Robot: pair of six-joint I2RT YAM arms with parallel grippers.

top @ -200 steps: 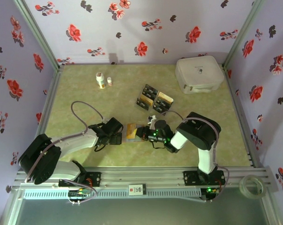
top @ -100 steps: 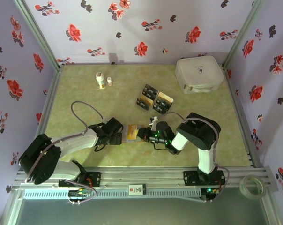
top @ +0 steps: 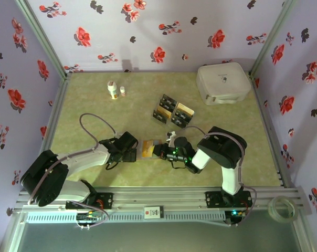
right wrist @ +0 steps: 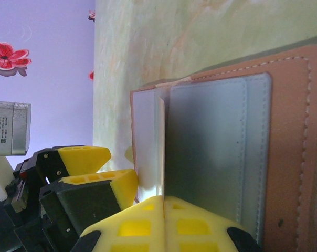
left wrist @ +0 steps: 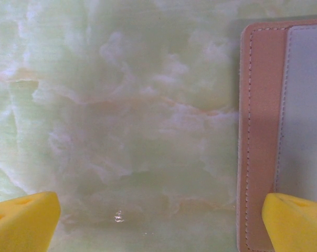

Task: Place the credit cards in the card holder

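Two grippers: we see them flanking the card holder (right wrist: pixel 289 157).
Left gripper (left wrist: pixel 158 223): spread wide.
Right gripper (right wrist: pixel 164 223): pinching a credit card (right wrist: pixel 161 147) edge-on at the holder's pocket.
Other cards (top: pixel 167 103): farther back.

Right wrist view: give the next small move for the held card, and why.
Probably slide the card into the grey pocket of the card holder: the right gripper is shut on it, edge-on at the pocket mouth, not visibly seated, and the open left gripper straddles the holder's edge.
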